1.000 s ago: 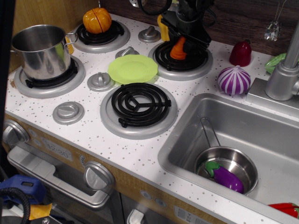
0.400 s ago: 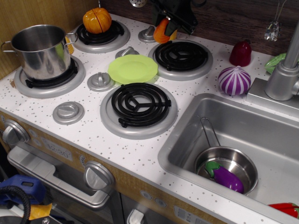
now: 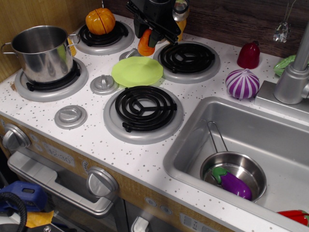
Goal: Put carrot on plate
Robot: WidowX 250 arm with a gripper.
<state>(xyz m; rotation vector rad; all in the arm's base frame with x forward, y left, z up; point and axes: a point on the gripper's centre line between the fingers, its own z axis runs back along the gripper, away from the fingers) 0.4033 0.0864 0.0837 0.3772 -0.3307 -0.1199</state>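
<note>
The orange carrot hangs in my black gripper, held above the stovetop just behind the far edge of the plate. The gripper is shut on the carrot's upper part; its tapered body points down and left. The light lime-green plate lies flat on the white counter between the burners, with nothing on it.
A steel pot stands on the left burner. An orange pumpkin toy sits on the back left burner. Grey knobs lie around the plate. A purple onion toy and the sink with an eggplant in a pan are at right.
The gripper lifted the carrot off the back right burner and carried it left, toward the plate. It now hangs higher and closer to the plate's far edge.
</note>
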